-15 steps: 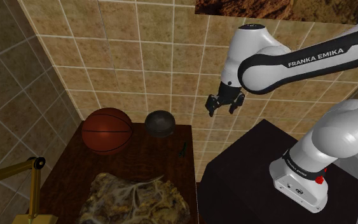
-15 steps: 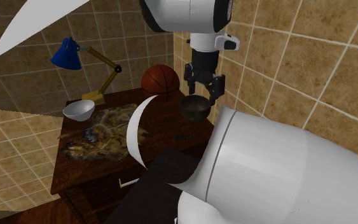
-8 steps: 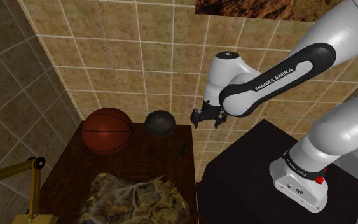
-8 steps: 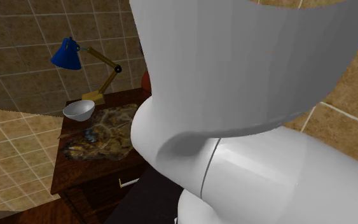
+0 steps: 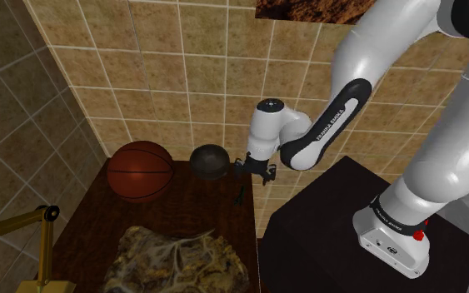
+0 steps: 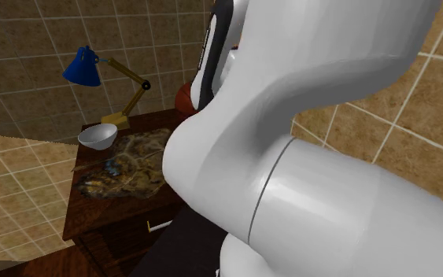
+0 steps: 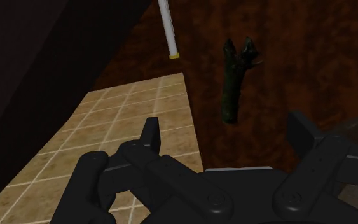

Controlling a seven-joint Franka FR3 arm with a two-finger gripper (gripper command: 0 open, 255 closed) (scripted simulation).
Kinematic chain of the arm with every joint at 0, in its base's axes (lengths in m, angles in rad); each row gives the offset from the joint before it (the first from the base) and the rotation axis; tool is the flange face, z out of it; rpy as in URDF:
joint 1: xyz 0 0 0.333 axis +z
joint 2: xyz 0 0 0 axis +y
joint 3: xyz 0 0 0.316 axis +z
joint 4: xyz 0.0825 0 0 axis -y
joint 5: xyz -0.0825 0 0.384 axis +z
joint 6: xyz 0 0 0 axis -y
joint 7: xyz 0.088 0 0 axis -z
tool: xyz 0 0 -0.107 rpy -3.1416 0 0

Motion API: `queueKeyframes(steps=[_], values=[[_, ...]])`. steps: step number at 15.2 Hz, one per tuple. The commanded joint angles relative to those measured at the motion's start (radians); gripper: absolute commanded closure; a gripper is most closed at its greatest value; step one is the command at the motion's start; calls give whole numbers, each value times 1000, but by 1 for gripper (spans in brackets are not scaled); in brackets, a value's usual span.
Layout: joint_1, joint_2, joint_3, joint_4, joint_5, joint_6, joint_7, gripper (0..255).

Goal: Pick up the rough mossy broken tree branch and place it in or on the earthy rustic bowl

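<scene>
A white Franka arm [image 5: 407, 75] is bending down from its black stand [image 5: 324, 225] over the corner of a dark wooden table [image 5: 199, 216]. A basketball [image 5: 141, 171] is sitting on the table well beyond the fingers. A dark, rough bowl [image 5: 210, 161] is standing nearer, just beside the black gripper [image 5: 255, 169] on the basketball's side.

In the wrist view the gripper [image 7: 224, 127] is hovering above the table with nothing in its grasp. Its two fingers [image 7: 151, 133] are standing wide apart. The small, greenish-brown mossy branch [image 7: 233, 83] is lying flat on the wood just ahead of them, in line with the gap between them. Its forked end is pointing away from the gripper. In the shoulder view the branch [image 5: 239, 196] is lying below the gripper, close to the table's edge.

The branch is thin and low, so a shallow descent would probably leave the fingers closing on air. A deep descent could jam the fingertips into the wood. An off-centre close might push the branch over the nearby edge. A swing toward the branch could also clip the close-standing bowl.
</scene>
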Motion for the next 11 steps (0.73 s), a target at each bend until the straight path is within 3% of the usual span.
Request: queueKeyframes(steps=[1,5,11], values=[[92,96,-103,67,-122,21,154,0],[243,249,-257,185,-221,65,335,0],[315,337,-343,229,-284,120,389,0]])
